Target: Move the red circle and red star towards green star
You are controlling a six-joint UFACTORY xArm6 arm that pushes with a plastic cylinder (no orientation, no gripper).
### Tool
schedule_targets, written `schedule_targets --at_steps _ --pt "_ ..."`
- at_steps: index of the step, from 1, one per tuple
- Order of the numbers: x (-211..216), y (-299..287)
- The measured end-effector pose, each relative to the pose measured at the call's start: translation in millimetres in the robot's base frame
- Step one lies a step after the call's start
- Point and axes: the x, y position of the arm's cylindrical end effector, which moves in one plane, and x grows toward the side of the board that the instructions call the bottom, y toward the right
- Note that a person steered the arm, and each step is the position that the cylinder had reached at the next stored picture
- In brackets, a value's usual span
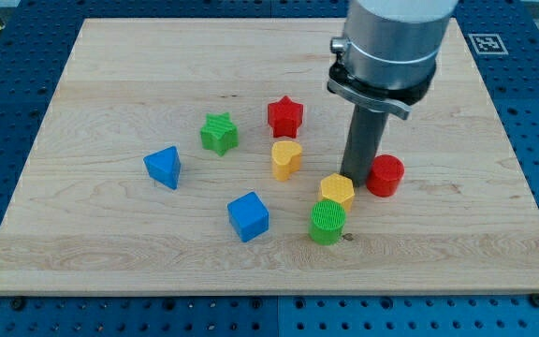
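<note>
Camera view: my tip (356,176), a gripperless end effector holding nothing, touches red circle (385,176).

Bright, even overhead light on my worktop (110,253), soft short shadows beneath the blocks, sharp focus, no glare

Blocks clustered on the board (110,56)
My tip (359,176) stands just left of the red circle (385,176); the red star (285,116) lies farther, right of the green star (219,133).
</note>
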Motion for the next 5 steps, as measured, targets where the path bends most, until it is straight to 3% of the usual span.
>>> schedule_targets --at_steps 3,5 --pt "30 51" --pt "-4 50"
